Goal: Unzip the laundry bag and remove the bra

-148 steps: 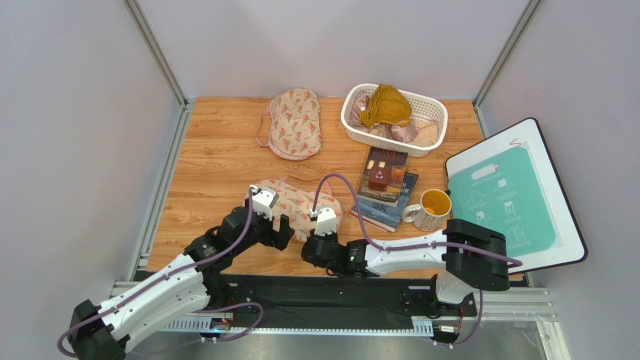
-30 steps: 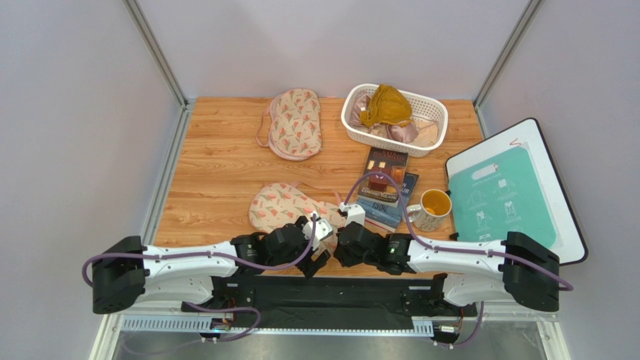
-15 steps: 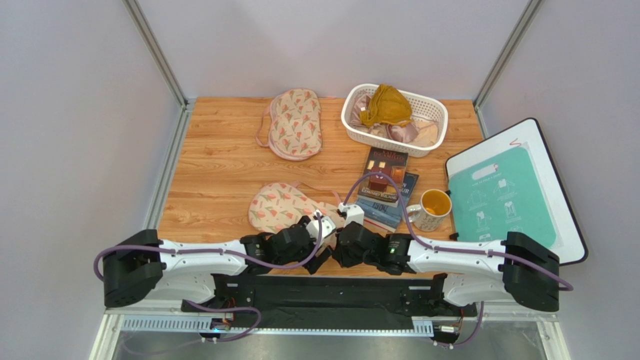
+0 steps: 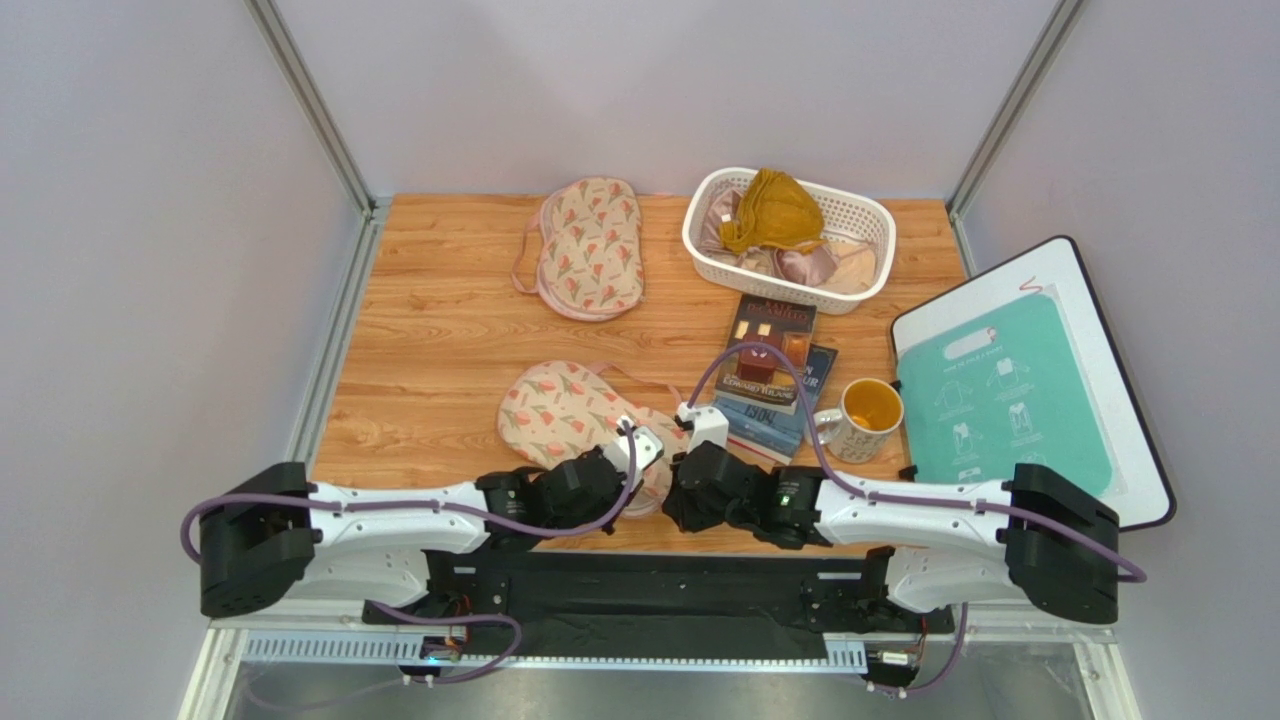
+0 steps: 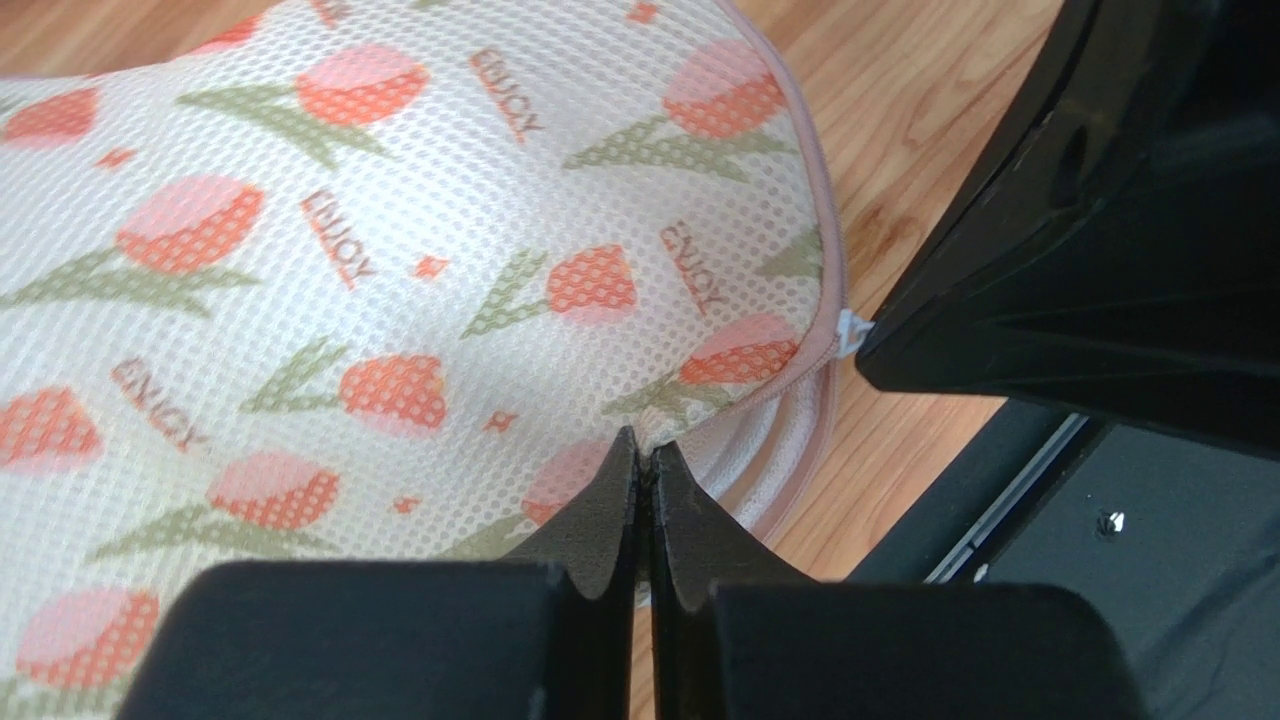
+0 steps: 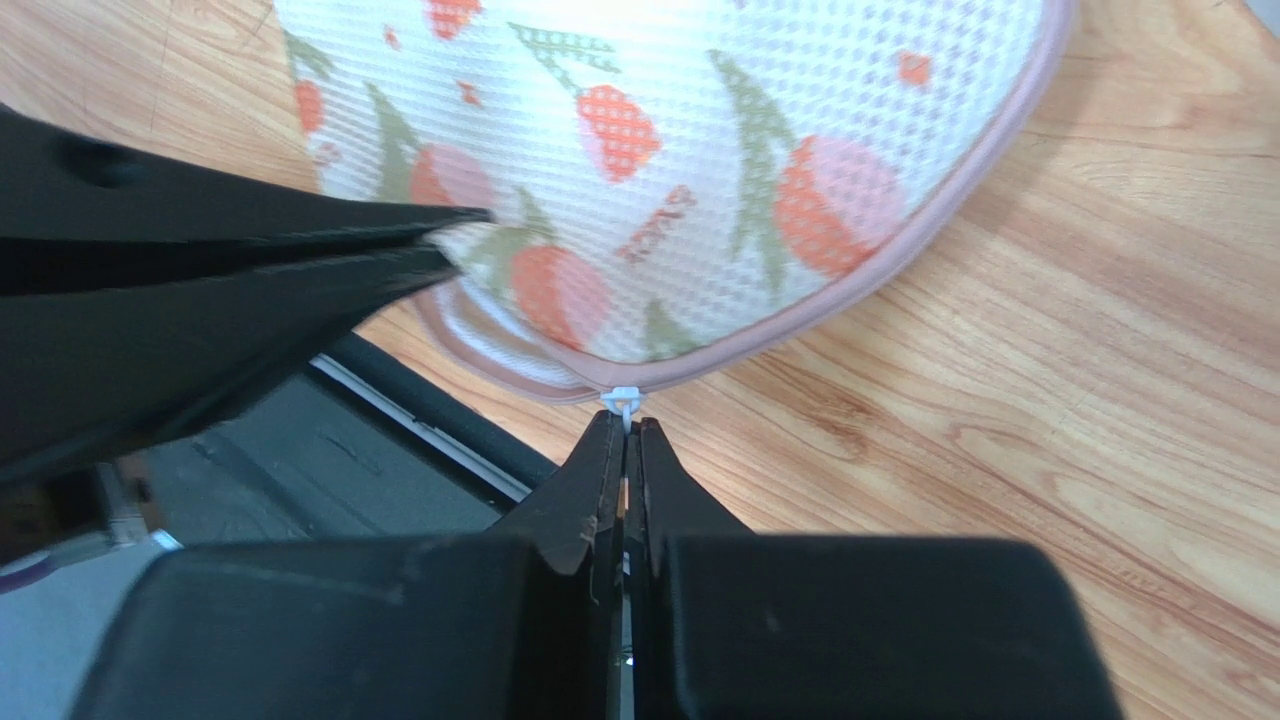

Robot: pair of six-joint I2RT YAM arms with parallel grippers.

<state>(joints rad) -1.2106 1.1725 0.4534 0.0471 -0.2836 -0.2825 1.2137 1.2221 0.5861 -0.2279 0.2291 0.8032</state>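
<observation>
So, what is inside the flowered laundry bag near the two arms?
Nothing can be seen: the laundry bag looks zipped shut, and its printed mesh hides whatever it holds.

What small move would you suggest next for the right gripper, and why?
Probably draw the right gripper along the pink trim: it looks shut on the white zip pull, while the left gripper pinches the laundry bag steady at its edge.

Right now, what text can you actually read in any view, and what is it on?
"ENJOY": printed repeatedly between the tulips on the near laundry bag, clear in the left wrist view.
Books: "1984" on the blue cover and "EDWARD" on the dark one.
Teal board: the lettering and pictograms are too small to read.
Mug: no text I can make out.
</observation>
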